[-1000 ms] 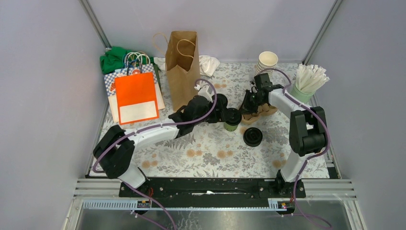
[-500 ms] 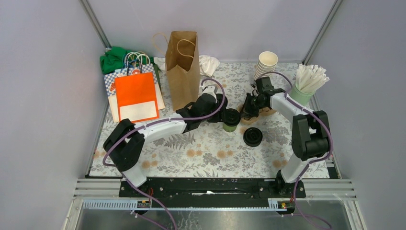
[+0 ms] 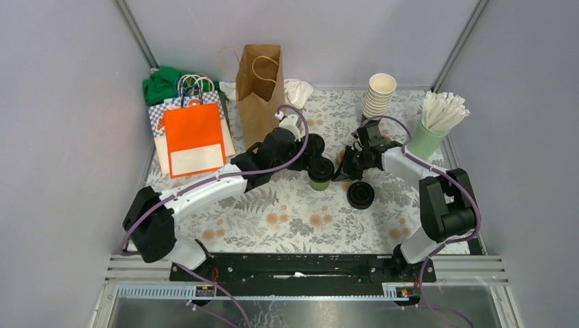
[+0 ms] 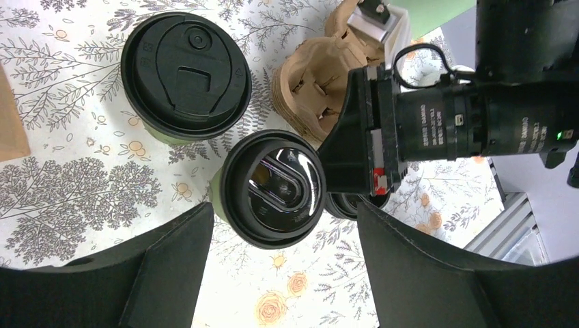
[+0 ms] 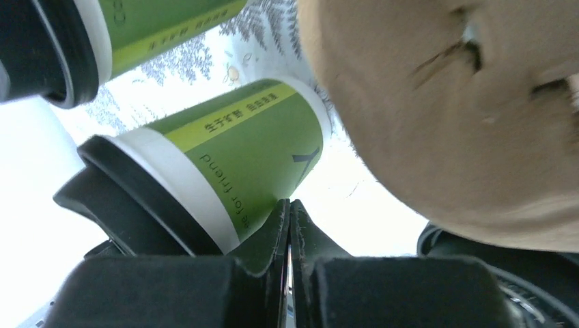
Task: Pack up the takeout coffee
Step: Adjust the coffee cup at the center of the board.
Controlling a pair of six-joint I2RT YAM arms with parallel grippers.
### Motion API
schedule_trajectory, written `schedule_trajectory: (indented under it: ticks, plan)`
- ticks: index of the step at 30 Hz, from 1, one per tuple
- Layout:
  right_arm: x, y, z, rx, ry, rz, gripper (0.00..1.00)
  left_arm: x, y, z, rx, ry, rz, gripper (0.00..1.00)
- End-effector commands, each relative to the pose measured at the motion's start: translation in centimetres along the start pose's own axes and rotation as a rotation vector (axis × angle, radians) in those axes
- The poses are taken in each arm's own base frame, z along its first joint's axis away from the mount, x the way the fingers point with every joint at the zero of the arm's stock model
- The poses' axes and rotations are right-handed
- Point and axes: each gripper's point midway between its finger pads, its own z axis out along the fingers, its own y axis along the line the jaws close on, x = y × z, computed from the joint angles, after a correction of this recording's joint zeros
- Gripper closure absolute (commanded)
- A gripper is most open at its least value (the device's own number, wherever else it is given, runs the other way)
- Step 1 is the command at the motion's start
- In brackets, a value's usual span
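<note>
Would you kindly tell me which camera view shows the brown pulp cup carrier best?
The left wrist view: the cup carrier shows its moulded pockets sharply. The right wrist view gives only a blurred tan close-up; from the top external view the right arm mostly hides it.

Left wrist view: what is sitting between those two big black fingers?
A black-lidded coffee cup stands there on the flowered table, the open left gripper straddling it. The left wrist view shows it.

From above, the right gripper [image 3: 345, 162] mostly hides the pulp cup carrier [image 4: 311, 82], and a third black lid [image 4: 354, 203] shows in full in front of it.
</note>
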Motion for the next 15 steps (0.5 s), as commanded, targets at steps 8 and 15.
schedule_trajectory:
  ticks: [8, 15]
  plan:
    - [3.7, 4.4, 0.1, -0.093, -0.030, -0.017, 0.98, 0.1, 1.0, -2.8, -0.002, 0.001, 0.033, 0.19]
    - [2.9, 2.9, -1.8, 0.015, -0.107, -0.061, 0.90, -0.2, 1.9, -3.9, -0.006, -0.014, 0.007, 0.23]
